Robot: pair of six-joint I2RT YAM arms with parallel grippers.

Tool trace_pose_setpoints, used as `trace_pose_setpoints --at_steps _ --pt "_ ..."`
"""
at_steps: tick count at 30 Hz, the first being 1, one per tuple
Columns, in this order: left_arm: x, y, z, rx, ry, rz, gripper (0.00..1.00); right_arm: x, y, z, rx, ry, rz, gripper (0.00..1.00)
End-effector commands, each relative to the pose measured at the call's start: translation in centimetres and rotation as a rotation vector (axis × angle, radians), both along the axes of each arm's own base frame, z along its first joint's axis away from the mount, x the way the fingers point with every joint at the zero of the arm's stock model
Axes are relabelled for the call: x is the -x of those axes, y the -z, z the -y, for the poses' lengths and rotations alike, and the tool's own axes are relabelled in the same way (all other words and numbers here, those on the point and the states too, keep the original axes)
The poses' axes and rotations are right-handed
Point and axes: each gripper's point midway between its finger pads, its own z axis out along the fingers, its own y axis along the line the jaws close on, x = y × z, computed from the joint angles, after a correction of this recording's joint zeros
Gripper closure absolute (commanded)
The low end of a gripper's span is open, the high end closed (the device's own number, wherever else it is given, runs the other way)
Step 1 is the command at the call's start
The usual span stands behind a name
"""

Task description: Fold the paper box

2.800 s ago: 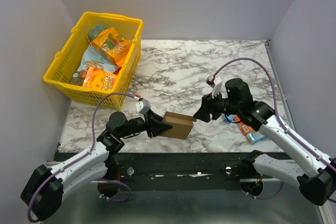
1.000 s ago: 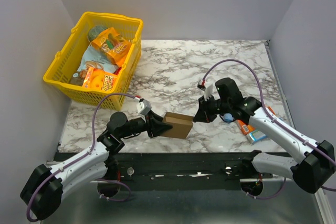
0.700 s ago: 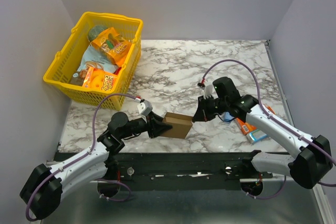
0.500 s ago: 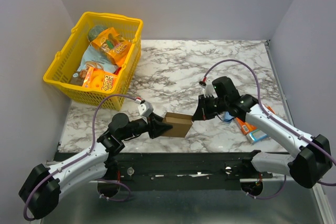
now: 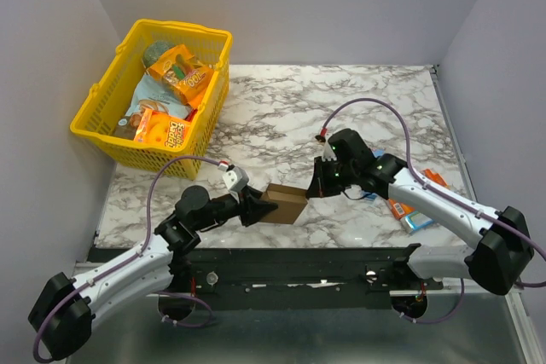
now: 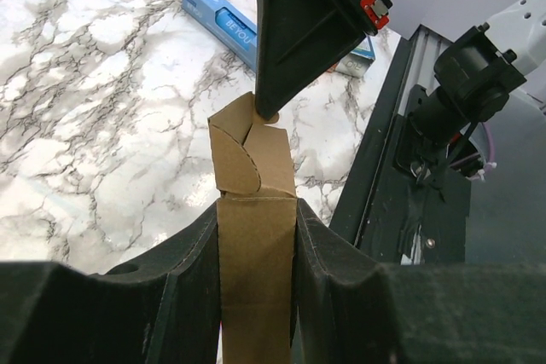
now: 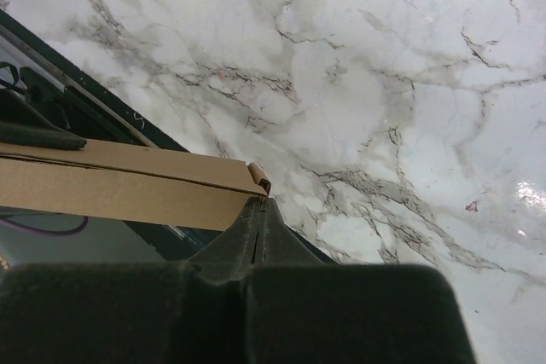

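1. Marble bench (image 5: pixel 281 108), near edge: the left hand (image 5: pixel 263 207), fingers partway apart, grips the box's left end.
2. Box (image 5: pixel 288 204) lies lengthwise between both hands.
3. Right hand (image 5: pixel 314 190), fingers pressed together, pinches the right end flap.

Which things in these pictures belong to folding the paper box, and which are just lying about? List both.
In the job: paper box, held by the left gripper; right gripper, shut, its tip at the box's end flap.
Lying about: yellow basket of snack packets; blue packet; orange packet beside it.
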Motion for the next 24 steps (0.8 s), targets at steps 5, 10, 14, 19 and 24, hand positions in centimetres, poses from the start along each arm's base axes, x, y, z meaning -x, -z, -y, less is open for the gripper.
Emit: trace_pose_setpoints --at_steps 5,10,14,19,24 --pt "-0.9 -0.9 -0.5 0.029 -0.077 0.028 0.89 1.4 -4.3 -4.9 -0.207 -0.052 -0.001 0.99" --pt "-1.2 -1.3 -0.8 0.071 -0.108 0.024 0.90 1.7 -4.5 -5.3 -0.271 -0.011 -0.020 0.99" --pt "-1.9 -1.6 -1.4 0.099 -0.167 0.023 0.91 2.3 -4.0 -5.5 -0.265 -0.005 -0.035 0.99" --pt "-2.0 -1.7 -1.8 0.124 -0.192 0.022 0.91 2.8 -3.2 -5.4 -0.243 -0.009 -0.051 0.99" --pt "-2.3 -1.9 -2.4 0.143 -0.234 0.023 0.92 3.2 -2.9 -5.4 -0.232 -0.008 -0.055 0.99"
